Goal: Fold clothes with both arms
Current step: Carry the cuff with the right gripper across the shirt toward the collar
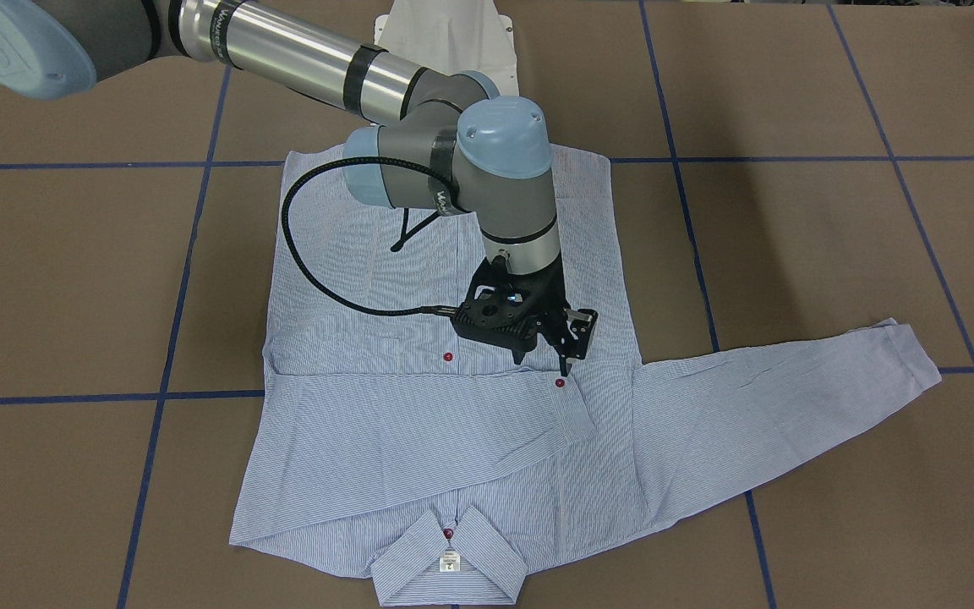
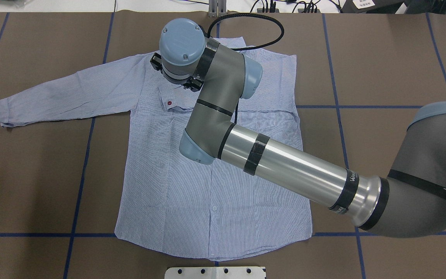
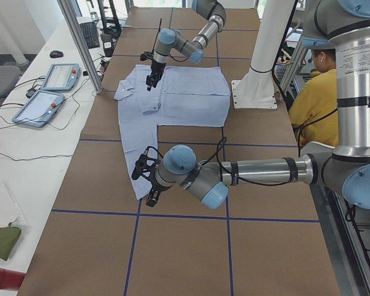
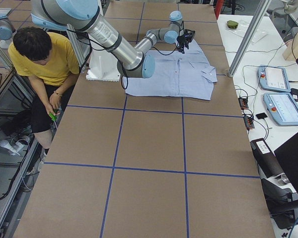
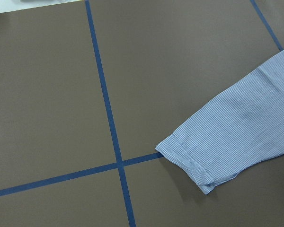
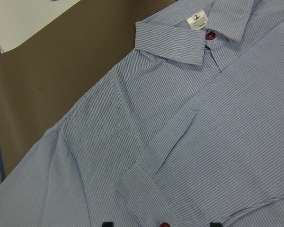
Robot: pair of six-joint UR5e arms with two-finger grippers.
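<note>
Brown table (image 1: 791,254): shirt (image 1: 352,288) flat; right hand (image 1: 561,359) just over folded-in cuff (image 1: 567,410).

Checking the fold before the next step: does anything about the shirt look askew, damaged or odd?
Nothing looks damaged. The shirt lies flat but lopsided: the folded sleeve crosses the chest, while the outstretched sleeve lies sideways on the table.

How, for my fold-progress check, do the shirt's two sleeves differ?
Pose: the folded sleeve lies across the shirt front; the outstretched sleeve sticks out sideways.
Support: the folded sleeve rests on the shirt, the outstretched sleeve on the brown table.
Cuffs: the folded sleeve's ends past the button line; the outstretched sleeve's lies off the body.
Both lie flat, equally striped.
</note>
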